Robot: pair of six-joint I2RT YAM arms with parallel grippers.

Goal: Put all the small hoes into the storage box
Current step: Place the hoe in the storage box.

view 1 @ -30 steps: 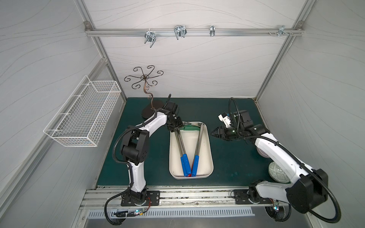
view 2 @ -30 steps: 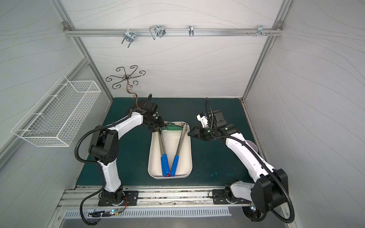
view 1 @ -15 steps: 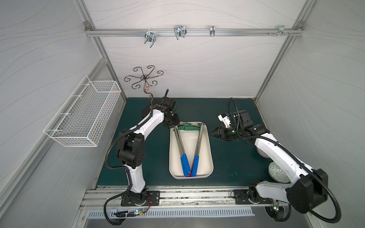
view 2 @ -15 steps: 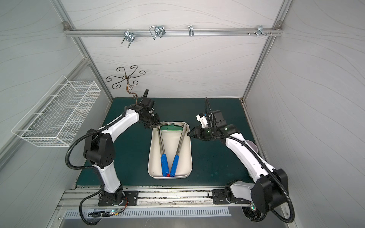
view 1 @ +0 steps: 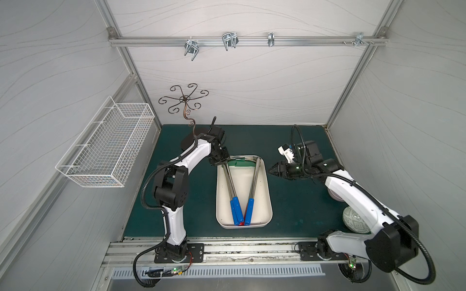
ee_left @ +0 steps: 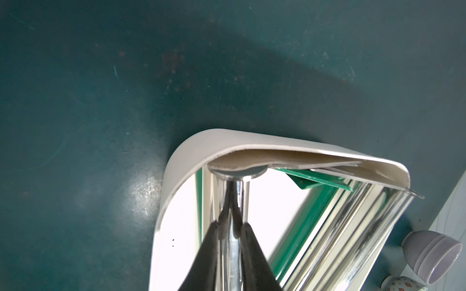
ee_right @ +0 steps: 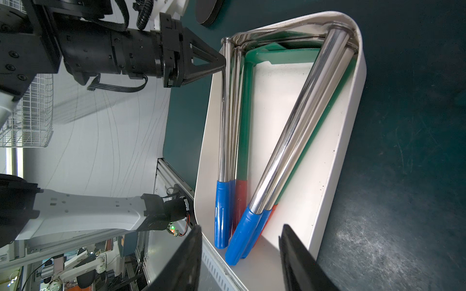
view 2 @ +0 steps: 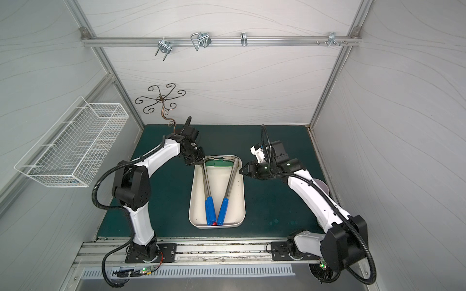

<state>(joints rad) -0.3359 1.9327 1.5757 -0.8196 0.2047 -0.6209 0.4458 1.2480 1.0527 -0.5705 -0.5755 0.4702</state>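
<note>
The storage box lies mid-mat, a cream tray holding several small hoes with chrome or green shafts and blue or red handles. My left gripper is at the box's far left corner, shut on the chrome shaft of the leftmost small hoe, just below its head. That hoe's blue handle rests inside the box at the near end. Another chrome hoe lies diagonally beside it. My right gripper hovers open just right of the box, holding nothing.
A white wire basket hangs on the left wall. A wrought-iron stand rises from a black base behind my left arm. A lilac cup and a patterned cup sit under my right arm. Metal hooks hang from the rail.
My left gripper's jaws have closed on the chrome shaft at the box's far left corner, and the left arm has barely moved. The right arm has not moved.
</note>
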